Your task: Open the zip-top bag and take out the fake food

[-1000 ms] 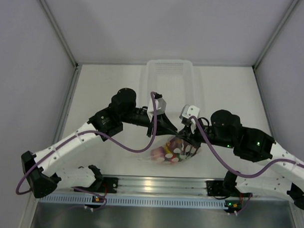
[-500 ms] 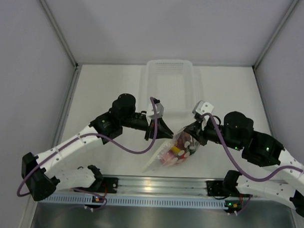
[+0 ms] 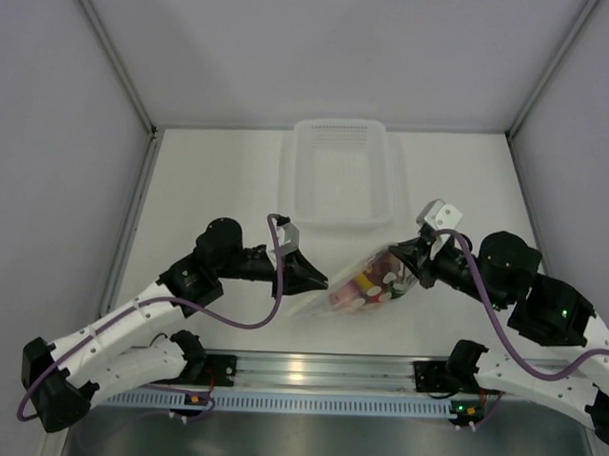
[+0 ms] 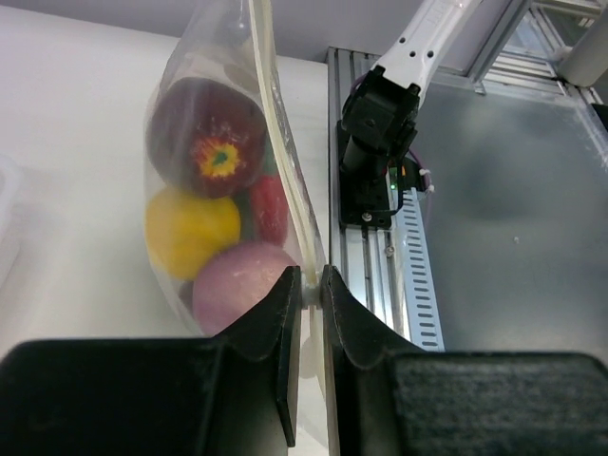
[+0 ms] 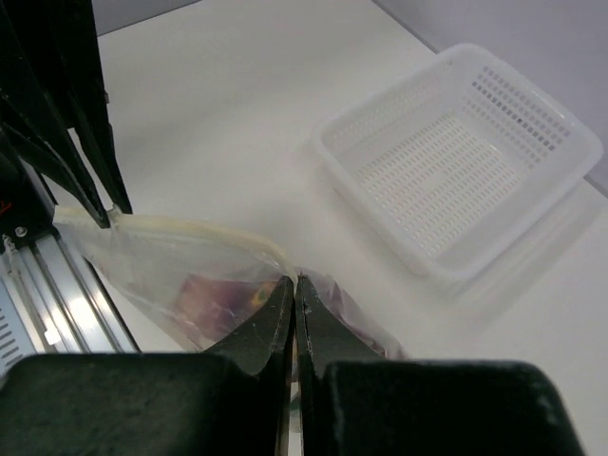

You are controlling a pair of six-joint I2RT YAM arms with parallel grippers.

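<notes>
The see-through zip-top bag (image 3: pixel 358 282) hangs stretched between my two grippers above the table's near middle. Through its plastic I see fake food: a dark red apple (image 4: pixel 207 136), a yellow pear (image 4: pixel 190 231), a pinkish onion (image 4: pixel 237 294) and a red piece (image 4: pixel 270 207). My left gripper (image 3: pixel 318 282) is shut on the bag's left end; its jaws pinch the zip strip (image 4: pixel 311 293). My right gripper (image 3: pixel 405 260) is shut on the bag's right end (image 5: pixel 294 280). The zip strip (image 5: pixel 190 231) runs taut between them.
A rigid white mesh basket (image 3: pixel 336 174) stands behind the bag at the table's far middle; it also shows in the right wrist view (image 5: pixel 456 161). The aluminium rail (image 3: pixel 320 369) with the arm bases runs along the near edge.
Both grippers have moved apart, left arm leftward and right arm rightward, pulling the bag taut between them. The bag now lies stretched out rather than bunched.
</notes>
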